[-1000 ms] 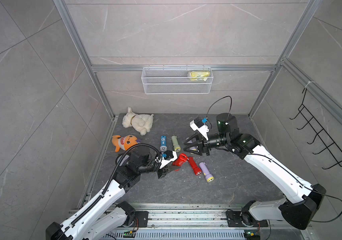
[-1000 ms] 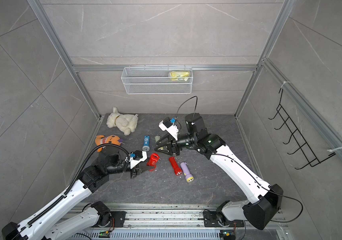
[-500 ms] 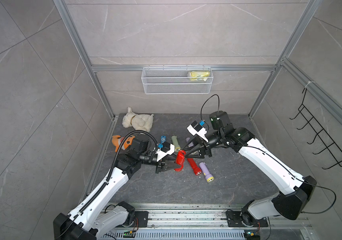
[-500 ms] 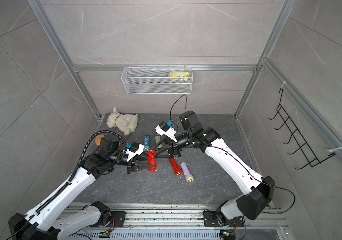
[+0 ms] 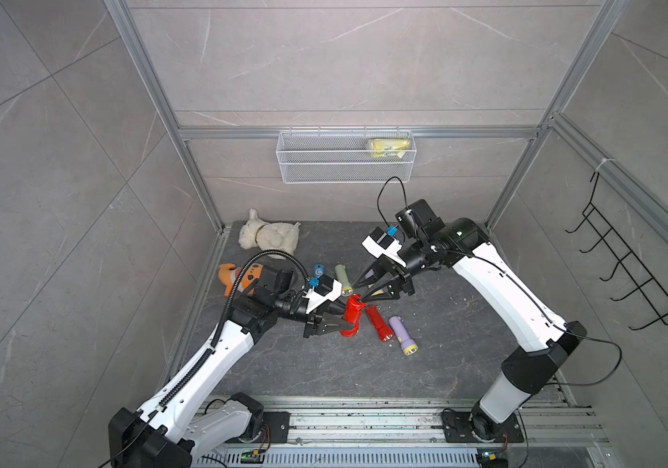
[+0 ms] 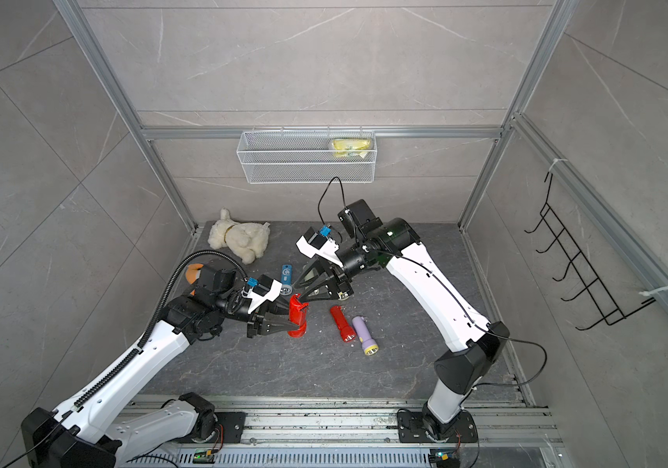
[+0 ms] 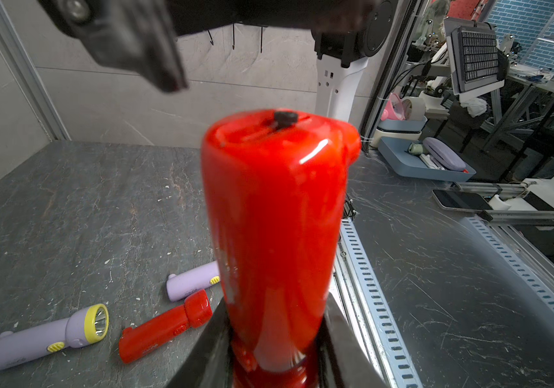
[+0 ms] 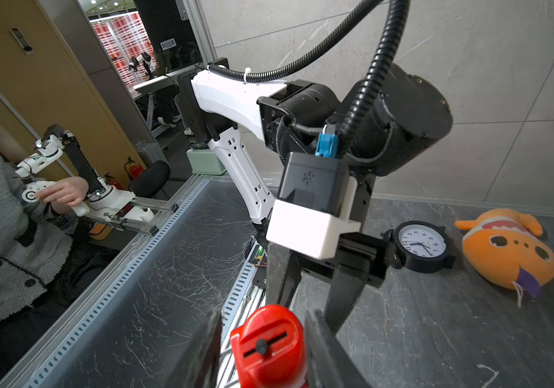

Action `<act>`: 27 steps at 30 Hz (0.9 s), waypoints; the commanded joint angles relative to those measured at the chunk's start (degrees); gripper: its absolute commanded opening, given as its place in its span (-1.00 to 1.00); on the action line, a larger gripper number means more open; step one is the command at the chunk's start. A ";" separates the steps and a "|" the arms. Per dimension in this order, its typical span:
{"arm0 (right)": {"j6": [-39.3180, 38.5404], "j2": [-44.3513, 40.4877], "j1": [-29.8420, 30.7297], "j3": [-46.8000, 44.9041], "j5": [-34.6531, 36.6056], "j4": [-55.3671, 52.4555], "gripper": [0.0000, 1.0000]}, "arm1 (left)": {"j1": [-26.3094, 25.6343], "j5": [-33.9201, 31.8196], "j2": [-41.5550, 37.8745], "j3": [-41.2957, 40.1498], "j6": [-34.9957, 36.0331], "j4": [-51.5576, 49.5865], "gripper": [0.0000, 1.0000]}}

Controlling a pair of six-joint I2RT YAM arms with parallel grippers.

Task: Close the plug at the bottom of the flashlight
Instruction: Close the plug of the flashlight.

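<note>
Treat red flashlight as rigid, light, glossy plastic: slip-prone. Clamped near lens end in left gripper. Flanked at butt end by right gripper, jaws apart; grip there.

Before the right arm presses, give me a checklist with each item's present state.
1. Left end effector shut on the held flashlight: ok.
2. Held flashlight roughly upright, bottom end up: ok.
3. Right end effector open, straddling that end: ok.
4. Its fingers touching the end: cannot tell.
5. Bottom closed flush: cannot tell.
</note>
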 commanded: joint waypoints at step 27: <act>-10.52 8.58 2.43 9.72 -1.65 -18.16 -0.30 | 0.41 1.56 -1.14 1.30 1.79 -1.34 -1.00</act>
